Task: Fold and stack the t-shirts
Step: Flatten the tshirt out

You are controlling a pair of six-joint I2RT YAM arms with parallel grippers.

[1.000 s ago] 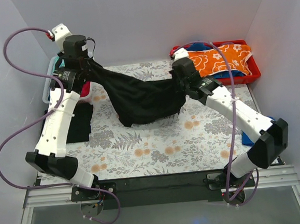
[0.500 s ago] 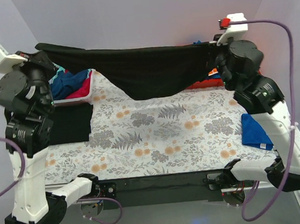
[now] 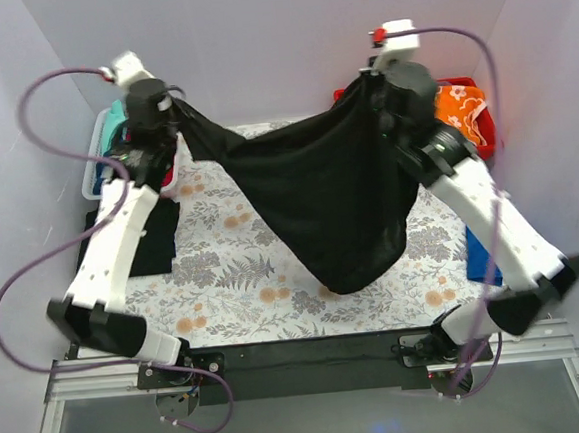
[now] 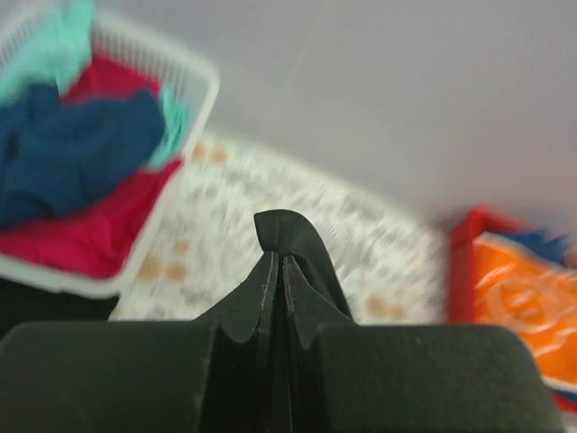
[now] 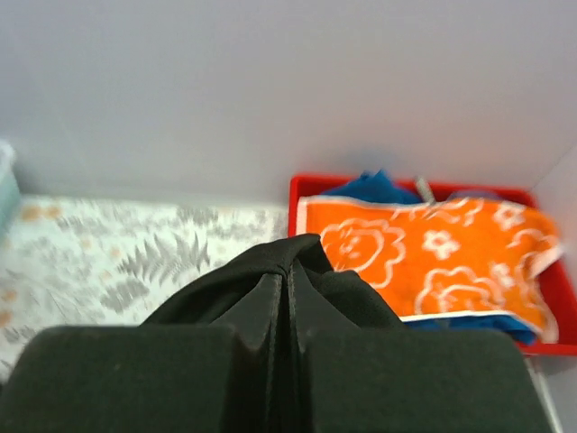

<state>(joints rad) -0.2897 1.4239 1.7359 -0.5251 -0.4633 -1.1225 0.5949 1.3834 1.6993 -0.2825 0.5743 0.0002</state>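
Between the jaws of the left gripper, pinched on cloth at ten o'clock, and those of the right gripper, pinched likewise at two o'clock, a black t-shirt hangs sagging over the patterned table cover. Beyond sit a white basket and a red bin of clothes.

Both arms show me white links, black joints, looping purple cables. The left claw and right claw are matte black; wrist caps seem red-tipped.
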